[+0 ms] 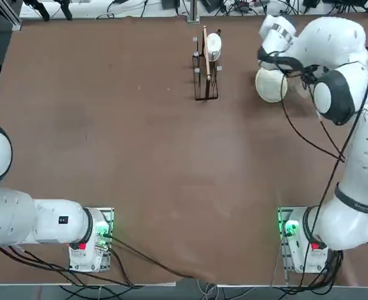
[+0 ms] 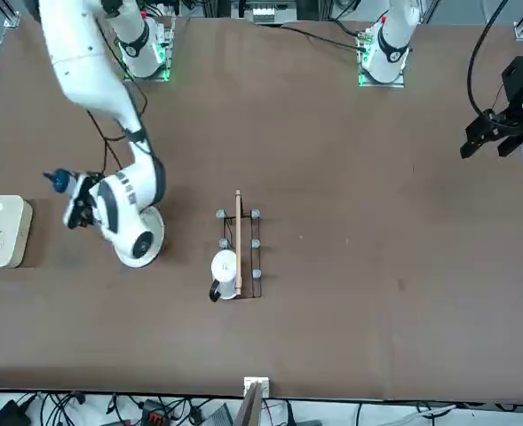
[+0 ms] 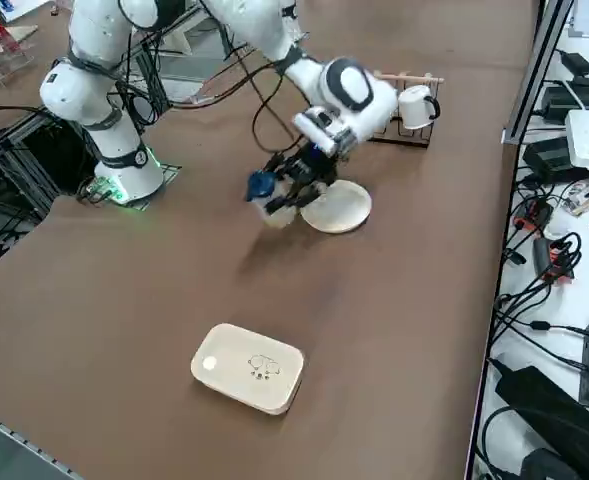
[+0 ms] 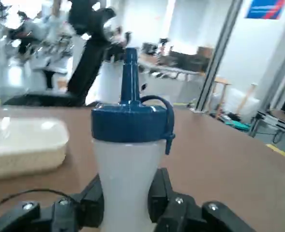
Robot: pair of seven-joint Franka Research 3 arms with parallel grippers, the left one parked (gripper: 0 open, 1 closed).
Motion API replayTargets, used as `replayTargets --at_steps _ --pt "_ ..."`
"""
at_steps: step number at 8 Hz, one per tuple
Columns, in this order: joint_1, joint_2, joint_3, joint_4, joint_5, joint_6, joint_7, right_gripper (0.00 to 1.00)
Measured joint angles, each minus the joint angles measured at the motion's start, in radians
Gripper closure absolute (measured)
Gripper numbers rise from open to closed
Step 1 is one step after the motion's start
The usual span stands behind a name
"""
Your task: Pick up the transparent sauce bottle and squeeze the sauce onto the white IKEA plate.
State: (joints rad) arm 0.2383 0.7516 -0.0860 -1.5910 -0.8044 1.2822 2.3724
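My right gripper (image 3: 294,192) is shut on the transparent sauce bottle (image 3: 272,208), a whitish squeeze bottle with a blue nozzle cap (image 3: 261,185). The bottle is held roughly upright above the table, just beside the white IKEA plate (image 3: 339,207), with its nozzle pointing up. In the right wrist view the black fingers (image 4: 91,198) press both sides of the bottle (image 4: 127,174). From the front, the blue cap (image 2: 59,181) sticks out past the gripper (image 2: 80,202). In the top view the arm covers part of the plate (image 1: 270,85) and hides the bottle.
A white boxy rounded-rectangle object (image 3: 249,367) lies on the table beyond the bottle, also seen from the front (image 2: 3,232). A black wire rack (image 1: 205,72) with a wooden stick and a small white cup (image 1: 213,44) stands at the table's far middle.
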Motion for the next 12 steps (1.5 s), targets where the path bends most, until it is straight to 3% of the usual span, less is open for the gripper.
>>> replayTargets --at_steps 4,7,12 --pt "-0.088 -0.007 -0.061 -0.216 -0.105 0.144 0.223 0.58" --pt "-0.136 -0.061 -0.112 -0.407 -0.198 0.28 0.269 0.58" --pt "-0.193 -0.092 -0.116 -0.496 -0.252 0.357 0.303 0.58"
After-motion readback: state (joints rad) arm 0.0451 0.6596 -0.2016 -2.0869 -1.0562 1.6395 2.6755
